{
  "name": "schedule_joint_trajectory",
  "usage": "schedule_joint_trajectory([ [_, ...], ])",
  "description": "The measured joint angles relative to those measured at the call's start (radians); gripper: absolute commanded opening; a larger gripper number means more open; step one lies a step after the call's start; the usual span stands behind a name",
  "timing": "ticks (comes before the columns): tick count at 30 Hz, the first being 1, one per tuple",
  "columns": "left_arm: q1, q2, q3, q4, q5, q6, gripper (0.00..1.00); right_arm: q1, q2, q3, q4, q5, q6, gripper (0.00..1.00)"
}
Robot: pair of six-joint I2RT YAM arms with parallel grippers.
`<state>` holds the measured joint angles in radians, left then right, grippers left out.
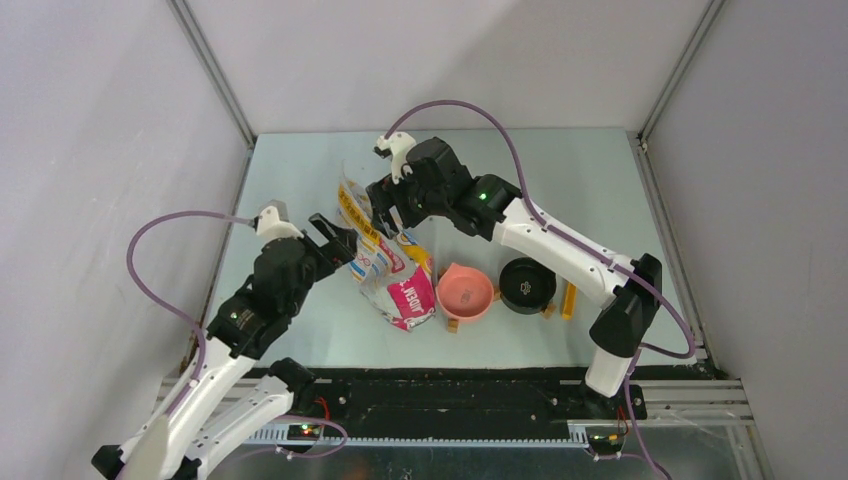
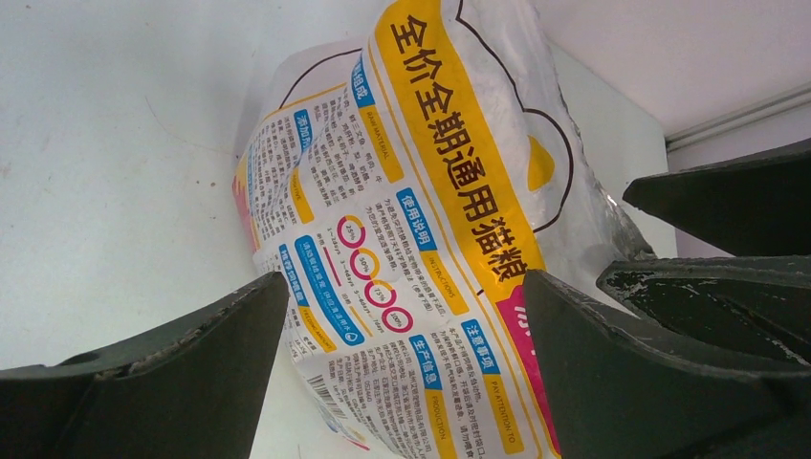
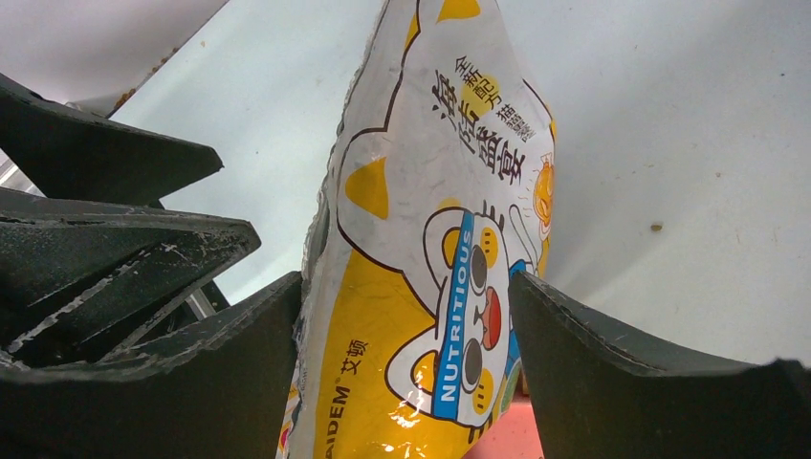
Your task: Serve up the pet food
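The glossy white, yellow and pink cat bag stands tilted on the table between both arms. My left gripper is open at the bag's left side, and the printed back sits between its spread fingers. My right gripper is open at the bag's upper part. Its fingers flank the cat face, and the left finger touches the bag's edge. No kibble shows, since the bag hides it. The pink bowl and the black bowl show no pellets.
Yellow wooden sticks lie beside the black bowl. Enclosure walls and metal rails surround the table. A small brown speck lies on the table. The pink bowl's rim shows just behind the bag.
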<state>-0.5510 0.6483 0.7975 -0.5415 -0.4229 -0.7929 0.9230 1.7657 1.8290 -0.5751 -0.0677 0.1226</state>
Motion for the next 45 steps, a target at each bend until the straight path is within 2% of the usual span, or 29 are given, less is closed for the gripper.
schedule_joint_trajectory([
  [15,0.000,0.013,0.000,0.001,0.010,0.000,0.99,-0.004,0.000,0.032,0.002,0.000,0.000,0.81],
  [19,0.000,0.013,0.000,0.001,0.011,0.000,0.99,-0.008,0.000,0.032,-0.004,0.000,0.000,0.79],
  [26,0.000,0.013,0.000,0.001,0.011,-0.001,0.99,-0.015,0.006,0.040,-0.028,0.008,-0.001,0.70],
  [36,0.000,0.023,0.000,0.008,0.012,-0.001,0.99,0.029,0.011,0.054,-0.084,0.007,-0.019,0.70],
  [45,0.000,0.038,0.000,0.009,0.018,-0.002,0.99,0.045,0.024,0.082,-0.119,0.027,-0.009,0.54],
])
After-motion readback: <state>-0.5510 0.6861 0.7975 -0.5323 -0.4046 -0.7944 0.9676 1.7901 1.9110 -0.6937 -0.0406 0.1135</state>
